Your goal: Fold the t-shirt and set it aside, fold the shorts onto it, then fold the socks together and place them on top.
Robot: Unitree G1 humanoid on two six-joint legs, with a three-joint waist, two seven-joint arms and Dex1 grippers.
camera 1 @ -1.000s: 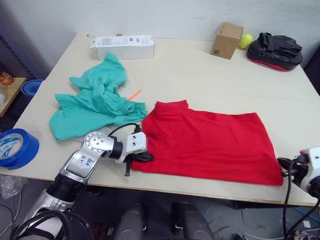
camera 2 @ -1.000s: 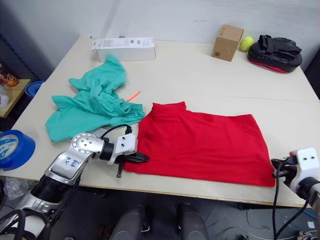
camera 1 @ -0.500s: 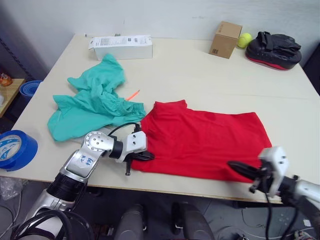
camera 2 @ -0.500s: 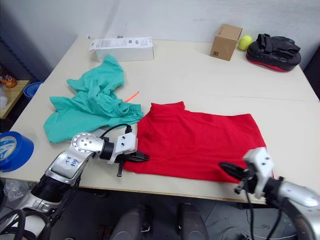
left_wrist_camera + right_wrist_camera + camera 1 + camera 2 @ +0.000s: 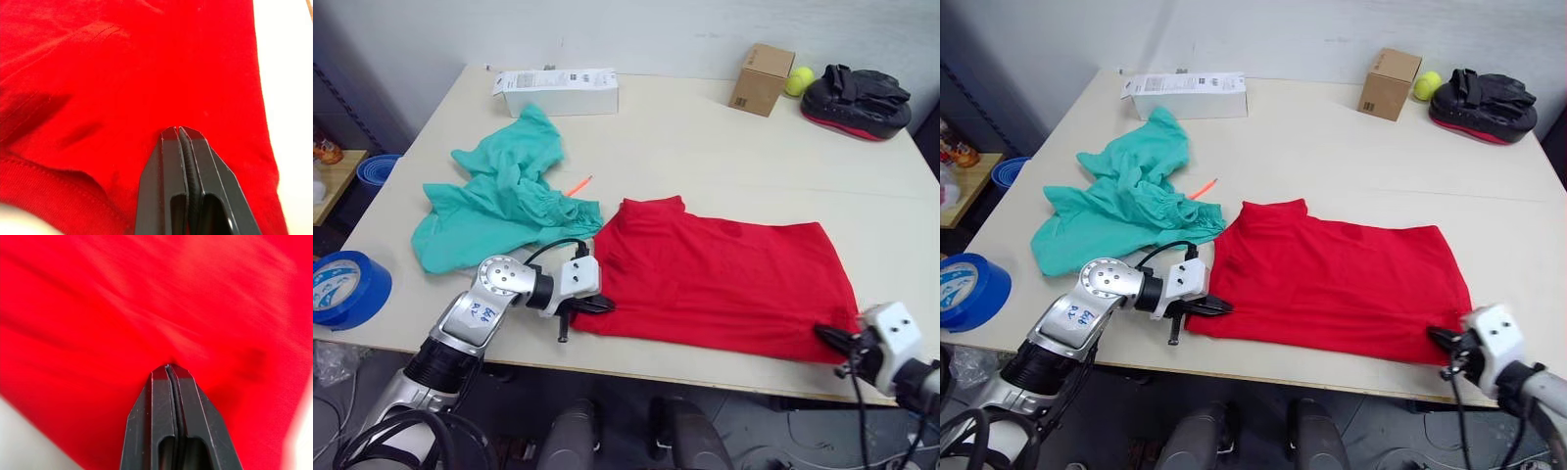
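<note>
Left eye view: both arms reach low over the bench (image 5: 705, 147) edge to the t-shirt's (image 5: 724, 279) near corners.

The left gripper (image 5: 603, 306) lies level, fingers pressed together on the shirt's near-left hem; the right gripper (image 5: 829, 336) is sweeping, shut, over the cloth near the near-right corner. The shirt lies flat near the front edge, the shorts (image 5: 494, 201) crumpled beside it. Handwriting on the left forearm is unreadable.

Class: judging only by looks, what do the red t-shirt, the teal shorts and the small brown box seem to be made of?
t-shirt: soft matte knit, probably cotton jersey; it lies limp, with stitched hems.
shorts: thin matte cloth, crumpling into soft folds; the fibre is unclear.
brown box: likely plain cardboard, dull brown with crisp flat faces.
</note>
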